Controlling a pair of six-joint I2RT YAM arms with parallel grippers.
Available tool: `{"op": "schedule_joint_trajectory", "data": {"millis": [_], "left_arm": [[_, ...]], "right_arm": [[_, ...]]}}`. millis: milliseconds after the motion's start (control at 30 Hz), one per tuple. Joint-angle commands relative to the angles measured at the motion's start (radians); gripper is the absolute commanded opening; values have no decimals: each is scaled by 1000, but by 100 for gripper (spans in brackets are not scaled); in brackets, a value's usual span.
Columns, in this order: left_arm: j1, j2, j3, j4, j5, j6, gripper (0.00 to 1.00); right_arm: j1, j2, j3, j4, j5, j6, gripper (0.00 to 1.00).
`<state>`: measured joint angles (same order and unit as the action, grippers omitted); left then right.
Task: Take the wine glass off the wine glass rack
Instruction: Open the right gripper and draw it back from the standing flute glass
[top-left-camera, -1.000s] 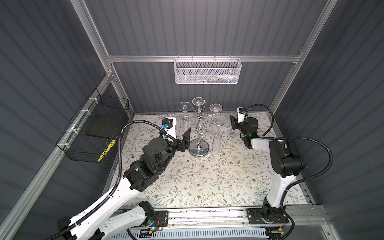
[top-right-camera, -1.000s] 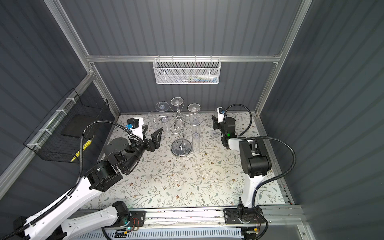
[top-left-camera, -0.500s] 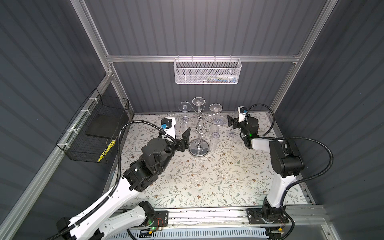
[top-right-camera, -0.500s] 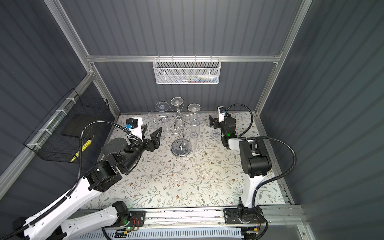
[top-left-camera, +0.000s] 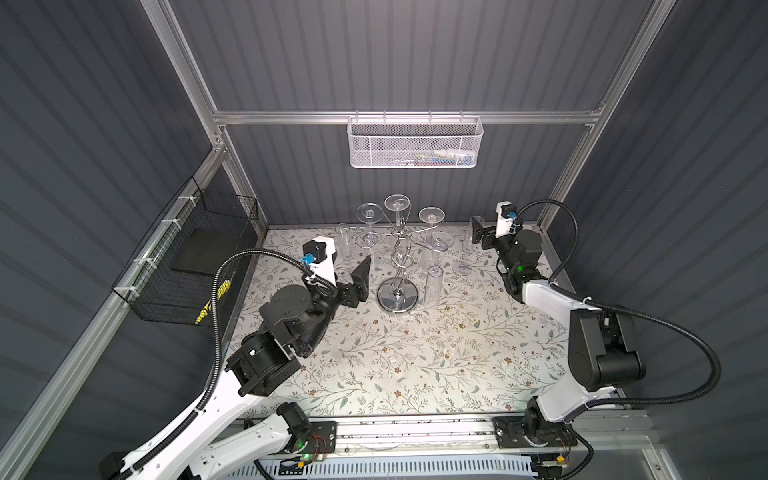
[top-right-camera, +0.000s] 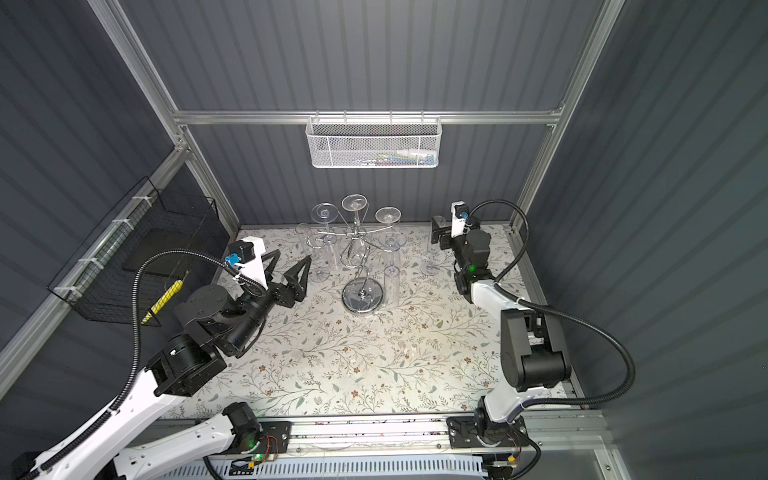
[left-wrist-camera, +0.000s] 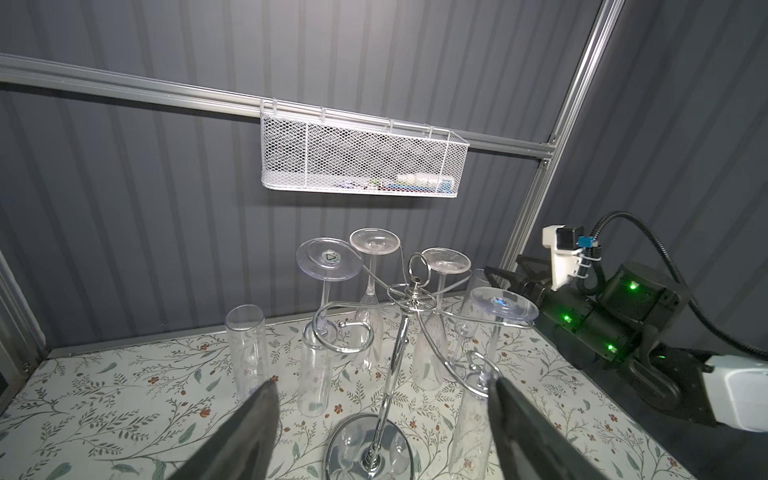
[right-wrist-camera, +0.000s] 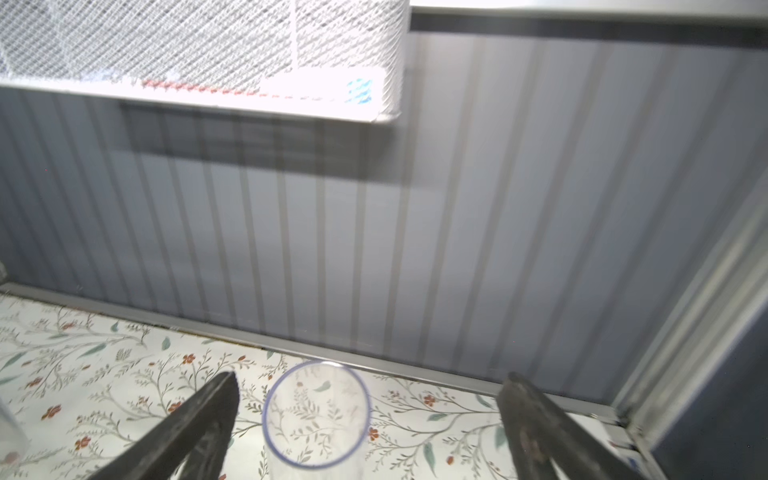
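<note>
Wine glass (left-wrist-camera: 503, 308): clear flute shape, hanging foot-up from an arm of the wine glass rack (top-left-camera: 398, 295).
- Dial is laid on the bench (top-left-camera: 415, 365), twelve at the back wall. The rack stands mid-bench toward twelve.
- This glass hangs on the rack's three o'clock side. Three more hang from eleven round to one.
- Two further flutes stand upright on the bench. One (left-wrist-camera: 245, 349) is at the rack's ten o'clock, the other (right-wrist-camera: 316, 413) at two.

Left pincer (top-right-camera: 291, 259): spread wide and empty, at the rack's nine o'clock and pointed at it.
Right pincer (top-left-camera: 478, 235): spread to its widest, fingers on either side of the two o'clock flute. No contact visible.

Handling, my reading:
- A recycling mark on one foot suggests plastic, so light, stiff and thin-walled.
- The surface looks slick, and a hard pinch could crack it.
- It would swing freely on the wire.

Where to take hold:
- The bowl below the arm, across its width, with a gentle squeeze. The stem is thin and crowded by chrome wire.
- The foot rests over the curved arm, so the glass probably has to slide outward past the spiral tip rather than drop straight down.

Risks:
- The rack looks light and top-heavy, so a snagged foot could drag or tip it.
- The neighbouring glasses hang close.
</note>
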<state>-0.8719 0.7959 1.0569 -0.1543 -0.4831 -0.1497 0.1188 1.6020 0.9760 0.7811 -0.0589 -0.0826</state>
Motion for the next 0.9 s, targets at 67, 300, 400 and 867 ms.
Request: {"op": "schedule_joint_trajectory", "data": {"millis": [67,300,400,867], "left_arm": [[-5,-61,3,-78,-8,8,81],[-6,-144,-1,-178,0,-43,81],[-5,-166,1,-233,-1,-80,82],[-5,-201,-42,-259,5,-134,82]], "right_arm": [[-5,-165,-36,-159,79,35,99],[5,-384,-50,-457,111,105,99],[11,-475,-68,-566,93,159,99],[180,-708,-14,-962,87,304,94]]}}
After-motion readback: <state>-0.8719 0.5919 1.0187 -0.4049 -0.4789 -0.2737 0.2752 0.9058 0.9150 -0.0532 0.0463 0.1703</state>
